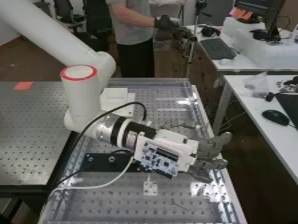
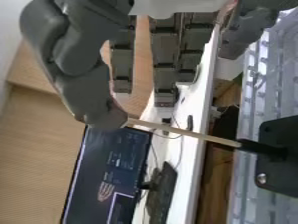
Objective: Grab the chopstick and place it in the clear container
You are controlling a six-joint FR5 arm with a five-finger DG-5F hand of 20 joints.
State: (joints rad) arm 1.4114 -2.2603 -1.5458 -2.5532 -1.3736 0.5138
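Hung above tabletop (image 1: 113, 202) with hand (image 1: 210, 149) open, fingers nearly straight, grasping nothing. Bore, in black holder (image 2: 283, 167), chopstick (image 2: 186, 132), extending to the hand, contact unclear. Looked barely begun: lacked grasp, removal and placing in clear container.

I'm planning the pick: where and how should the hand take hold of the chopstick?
I'd pinch the chopstick at its bare middle, thumb and fingers across its length, coming in from the end away from the black mount. It is thin and straight, and one end runs into the mount, so gripping there looks cramped.
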